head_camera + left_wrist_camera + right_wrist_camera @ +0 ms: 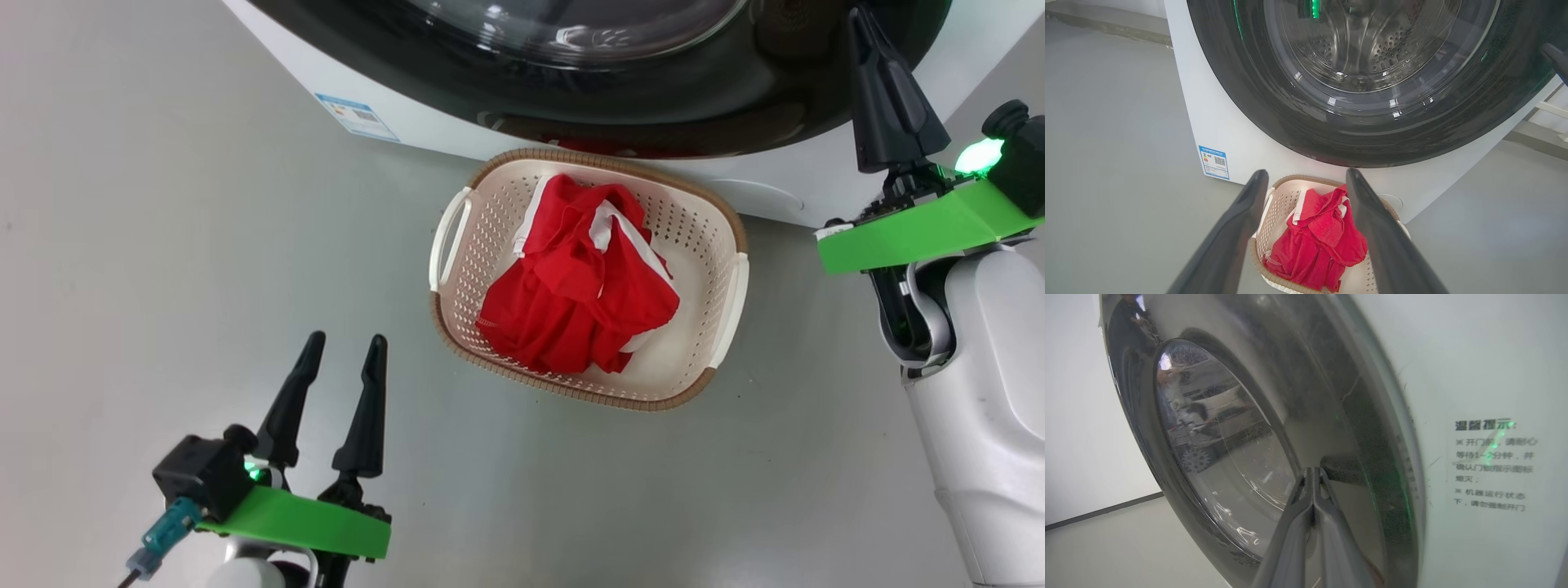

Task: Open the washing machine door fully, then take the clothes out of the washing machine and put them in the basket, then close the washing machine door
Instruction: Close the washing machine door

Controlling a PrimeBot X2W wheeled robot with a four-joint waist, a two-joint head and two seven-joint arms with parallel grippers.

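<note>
The cream basket (482, 245) (1278, 204) stands on the floor just in front of the washing machine (392, 114) (1216, 114) (1474, 375), and the red clothes (580, 286) (1318, 241) lie bunched inside it. The black-rimmed washing machine door (612, 106) (1290, 122) (1220, 449) looks flat against the white front, with bare steel drum behind its glass. My right gripper (857, 16) (1312, 469) is shut, its tips at the door's dark rim on the right side. Low at the near left, my left gripper (347, 337) (1306, 173) hangs open and empty, pointing at the basket.
Grey floor surrounds the basket on the left, near and right sides. A blue label (357, 116) (1213, 161) sits on the machine's lower left corner, and a printed notice (1492, 465) is on its front beside the door. My right forearm (980, 367) rises at the right edge.
</note>
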